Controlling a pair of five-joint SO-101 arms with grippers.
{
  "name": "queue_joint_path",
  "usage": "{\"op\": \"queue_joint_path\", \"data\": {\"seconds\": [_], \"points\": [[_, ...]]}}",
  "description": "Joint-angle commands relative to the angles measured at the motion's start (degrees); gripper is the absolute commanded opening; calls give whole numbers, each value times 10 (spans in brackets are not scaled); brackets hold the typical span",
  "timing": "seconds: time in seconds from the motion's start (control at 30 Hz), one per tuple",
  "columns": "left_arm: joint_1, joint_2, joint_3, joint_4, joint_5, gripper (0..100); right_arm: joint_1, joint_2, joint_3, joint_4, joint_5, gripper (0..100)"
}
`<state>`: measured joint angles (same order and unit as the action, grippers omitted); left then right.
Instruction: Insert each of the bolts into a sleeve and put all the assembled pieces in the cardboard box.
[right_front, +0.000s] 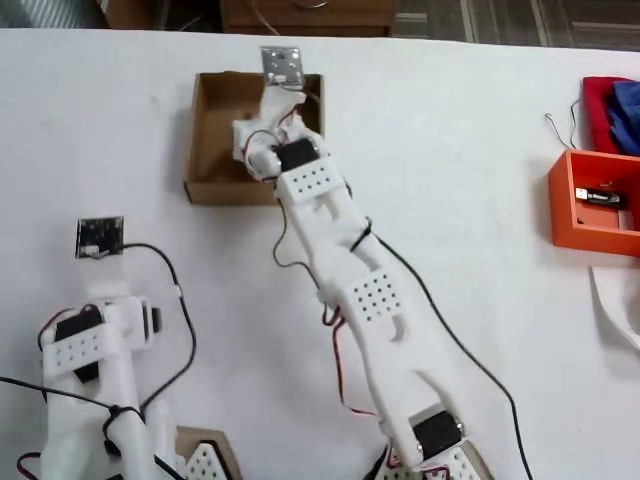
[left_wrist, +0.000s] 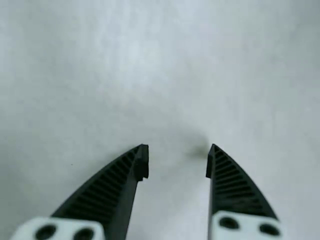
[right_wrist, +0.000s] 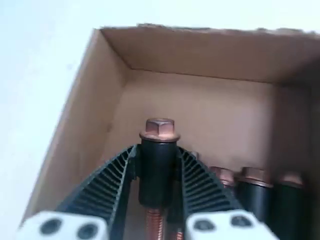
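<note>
Two arms showed from above: the right arm (right_front: 330, 230) stretched across the white table (right_front: 470, 130) to the cardboard box (right_front: 215, 130). At the left wrist, the left gripper (left_wrist: 177, 161) hung over the tabletop, fingers apart. At the right wrist, the right gripper (right_wrist: 157, 151) clamped a black sleeve (right_wrist: 157, 172) with a copper bolt (right_wrist: 159, 129) through it, inside the box beside several assembled pieces (right_wrist: 255, 192).

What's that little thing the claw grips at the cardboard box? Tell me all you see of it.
An assembled piece: a copper-coloured bolt with a flanged hexagonal head, pushed through a smooth dark cylindrical sleeve, threaded end sticking out beyond. The right gripper clamps the sleeve from both sides, over the cardboard box, near similar pieces inside.
</note>
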<state>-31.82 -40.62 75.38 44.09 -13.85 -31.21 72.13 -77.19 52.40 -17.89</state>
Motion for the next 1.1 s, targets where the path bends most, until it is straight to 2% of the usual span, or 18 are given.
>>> {"op": "queue_joint_path", "data": {"seconds": [0.0,1.07], "points": [[-3,-9,0,-4,3,203,-18,-15,-38,-20,-4,22],[-3,-9,0,-4,3,203,-28,44,-37,9,-8,21]]}}
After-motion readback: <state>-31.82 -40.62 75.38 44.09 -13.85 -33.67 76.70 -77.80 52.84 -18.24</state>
